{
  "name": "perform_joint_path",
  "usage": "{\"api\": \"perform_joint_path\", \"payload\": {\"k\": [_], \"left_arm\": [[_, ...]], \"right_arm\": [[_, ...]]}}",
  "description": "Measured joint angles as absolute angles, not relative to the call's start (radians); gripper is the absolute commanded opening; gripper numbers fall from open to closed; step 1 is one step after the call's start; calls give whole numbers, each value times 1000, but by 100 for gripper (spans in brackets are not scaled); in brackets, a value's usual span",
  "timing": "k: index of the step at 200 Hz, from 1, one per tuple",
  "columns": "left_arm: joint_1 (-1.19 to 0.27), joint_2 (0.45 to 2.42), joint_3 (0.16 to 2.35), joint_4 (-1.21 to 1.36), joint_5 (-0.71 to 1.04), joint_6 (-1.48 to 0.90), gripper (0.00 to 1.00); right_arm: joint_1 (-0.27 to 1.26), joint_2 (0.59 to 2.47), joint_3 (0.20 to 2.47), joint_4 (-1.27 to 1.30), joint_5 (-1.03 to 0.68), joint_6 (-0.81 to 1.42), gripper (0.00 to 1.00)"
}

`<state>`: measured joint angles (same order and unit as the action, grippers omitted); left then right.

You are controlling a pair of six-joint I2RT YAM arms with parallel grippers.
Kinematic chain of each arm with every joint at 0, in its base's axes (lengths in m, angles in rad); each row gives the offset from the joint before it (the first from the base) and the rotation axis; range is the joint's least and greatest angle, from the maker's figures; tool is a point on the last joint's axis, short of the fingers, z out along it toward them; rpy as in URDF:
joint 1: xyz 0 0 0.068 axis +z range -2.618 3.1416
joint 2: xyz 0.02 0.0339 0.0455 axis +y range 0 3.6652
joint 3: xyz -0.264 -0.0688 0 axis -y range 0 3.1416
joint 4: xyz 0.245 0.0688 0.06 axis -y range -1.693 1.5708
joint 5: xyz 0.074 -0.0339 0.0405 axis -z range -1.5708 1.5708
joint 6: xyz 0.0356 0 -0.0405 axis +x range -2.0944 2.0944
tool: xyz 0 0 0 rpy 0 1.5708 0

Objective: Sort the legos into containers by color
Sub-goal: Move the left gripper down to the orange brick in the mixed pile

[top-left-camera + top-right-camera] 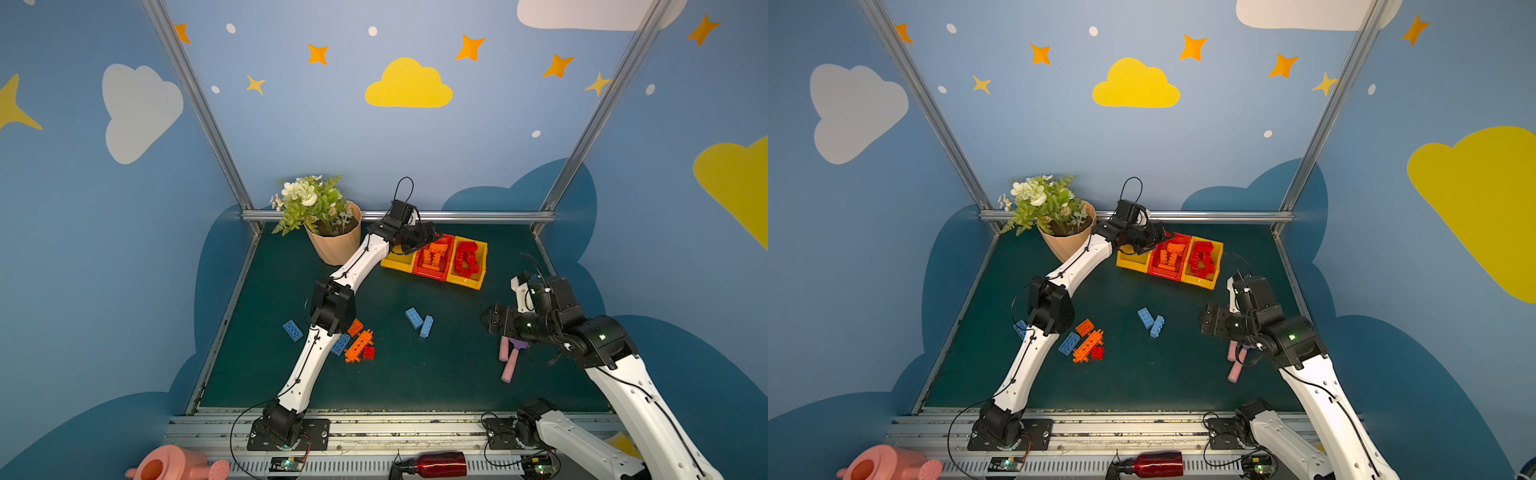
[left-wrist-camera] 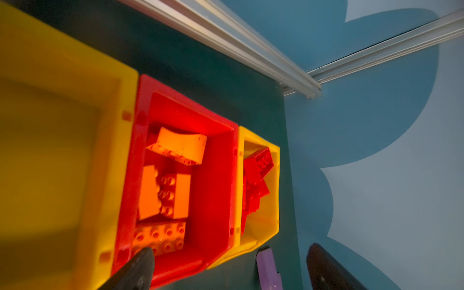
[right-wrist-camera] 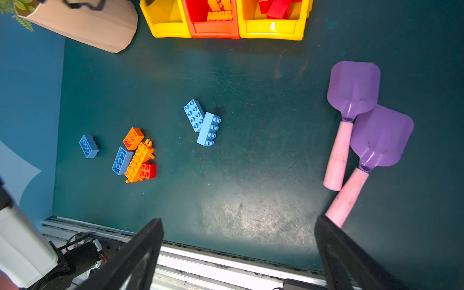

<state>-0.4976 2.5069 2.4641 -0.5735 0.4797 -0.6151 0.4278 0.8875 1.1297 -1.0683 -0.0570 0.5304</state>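
Note:
The containers stand in a row at the back: a yellow bin (image 1: 395,261), a red bin (image 1: 434,259) and another yellow bin (image 1: 471,268). Orange legos (image 2: 163,193) lie in the red bin and red legos (image 2: 256,175) in the far yellow bin. The near yellow bin (image 2: 50,150) shows no bricks. My left gripper (image 1: 432,239) (image 2: 231,266) hovers over the row, open, holding nothing. Loose legos lie on the mat: two blue ones (image 3: 202,121), a mixed orange, blue and red cluster (image 3: 136,155), and a single blue one (image 3: 88,146). My right gripper (image 1: 488,320) (image 3: 238,251) hangs open at the right.
A peach flower pot (image 1: 334,245) stands left of the bins. Two purple shovels with pink handles (image 3: 356,120) lie under my right arm. A metal rail (image 1: 457,216) runs along the back. A pink watering can (image 1: 174,465) and a red bottle (image 1: 436,464) sit in front of the mat.

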Motion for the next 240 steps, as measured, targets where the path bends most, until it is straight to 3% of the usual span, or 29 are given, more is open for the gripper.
{"api": "perform_joint_path", "payload": {"k": [65,119,167,240], "left_arm": [[-483,1901,1660,-537,342,-447,100],[-449,1588,1155,-560,210,-437,100],[-440,1405,947,-591,144,-492,100],[-422,1523,952,-604,98,-437,98]], "right_arm": [[456,963,1125,-996,-118,548,92],[545,1124,1132,-940,-139,561,92],[627,1281,1220,-891,-150,564,92],[675,1342,1289,-876,-149,565,92]]}}
